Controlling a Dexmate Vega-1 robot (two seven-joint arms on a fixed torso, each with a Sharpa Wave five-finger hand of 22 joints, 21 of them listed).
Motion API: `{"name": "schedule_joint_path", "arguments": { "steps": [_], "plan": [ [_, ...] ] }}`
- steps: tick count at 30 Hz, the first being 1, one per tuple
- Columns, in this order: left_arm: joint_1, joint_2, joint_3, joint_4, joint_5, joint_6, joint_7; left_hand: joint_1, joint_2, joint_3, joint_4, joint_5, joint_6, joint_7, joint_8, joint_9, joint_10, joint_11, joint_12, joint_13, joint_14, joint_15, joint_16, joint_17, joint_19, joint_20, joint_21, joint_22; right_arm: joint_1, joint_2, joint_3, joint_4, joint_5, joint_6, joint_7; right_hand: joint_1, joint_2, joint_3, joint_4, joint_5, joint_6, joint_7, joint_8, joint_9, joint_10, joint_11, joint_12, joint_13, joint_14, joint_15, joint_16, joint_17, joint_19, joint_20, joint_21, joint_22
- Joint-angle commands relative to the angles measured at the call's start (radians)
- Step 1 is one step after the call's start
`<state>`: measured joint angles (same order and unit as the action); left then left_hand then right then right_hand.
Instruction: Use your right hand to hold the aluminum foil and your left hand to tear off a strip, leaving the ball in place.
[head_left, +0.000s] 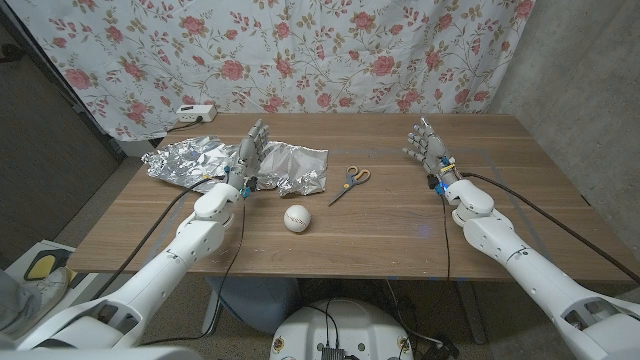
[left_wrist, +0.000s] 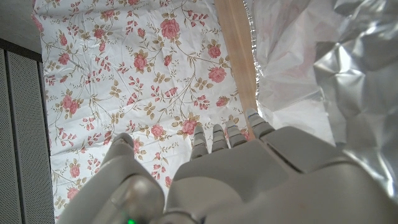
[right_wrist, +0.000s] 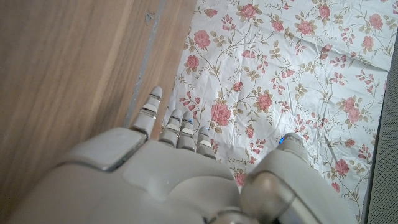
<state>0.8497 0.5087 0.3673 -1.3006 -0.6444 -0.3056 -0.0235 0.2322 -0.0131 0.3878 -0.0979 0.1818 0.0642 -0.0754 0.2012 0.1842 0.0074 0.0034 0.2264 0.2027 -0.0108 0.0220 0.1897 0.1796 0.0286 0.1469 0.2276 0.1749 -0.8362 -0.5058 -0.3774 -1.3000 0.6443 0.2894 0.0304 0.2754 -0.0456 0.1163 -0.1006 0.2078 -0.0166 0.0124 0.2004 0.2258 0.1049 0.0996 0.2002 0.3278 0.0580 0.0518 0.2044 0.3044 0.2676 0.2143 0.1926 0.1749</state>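
Observation:
A crumpled sheet of aluminum foil (head_left: 240, 164) lies on the wooden table (head_left: 380, 225) at the back left; in the left wrist view the foil (left_wrist: 323, 68) spreads to the right of the fingers. My left hand (head_left: 251, 152) stands open, fingers forward, in front of the foil's middle; whether it touches the foil I cannot tell. A white ball (head_left: 297, 219) sits nearer the front, to the right of the left forearm. My right hand (head_left: 426, 145) is raised and open at the back right, holding nothing, far from the foil.
Scissors (head_left: 349, 183) with yellow handles lie between the foil and the right hand. A white power strip (head_left: 194, 113) sits at the back left edge. A floral curtain (head_left: 300, 50) hangs behind the table.

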Motion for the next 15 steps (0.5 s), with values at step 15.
{"name": "schedule_joint_path", "arguments": {
  "steps": [15],
  "plan": [
    [0.021,0.003,-0.019,-0.015,-0.007,-0.032,0.008,0.016,0.004,0.008,-0.007,0.004,0.019,-0.006,0.006,0.004,0.018,0.003,0.006,0.004,0.006,0.004,0.003,0.002,0.008,-0.003,0.001,0.003,0.003,-0.006,-0.009,-0.035,-0.017,0.005,0.006,0.026,0.009,0.012,-0.008,0.003,-0.007,-0.001,0.006,0.000,0.022,-0.023,0.009,-0.006,0.011,0.001,0.005,-0.006,-0.002,0.000,0.001,0.001]
  ]
}}
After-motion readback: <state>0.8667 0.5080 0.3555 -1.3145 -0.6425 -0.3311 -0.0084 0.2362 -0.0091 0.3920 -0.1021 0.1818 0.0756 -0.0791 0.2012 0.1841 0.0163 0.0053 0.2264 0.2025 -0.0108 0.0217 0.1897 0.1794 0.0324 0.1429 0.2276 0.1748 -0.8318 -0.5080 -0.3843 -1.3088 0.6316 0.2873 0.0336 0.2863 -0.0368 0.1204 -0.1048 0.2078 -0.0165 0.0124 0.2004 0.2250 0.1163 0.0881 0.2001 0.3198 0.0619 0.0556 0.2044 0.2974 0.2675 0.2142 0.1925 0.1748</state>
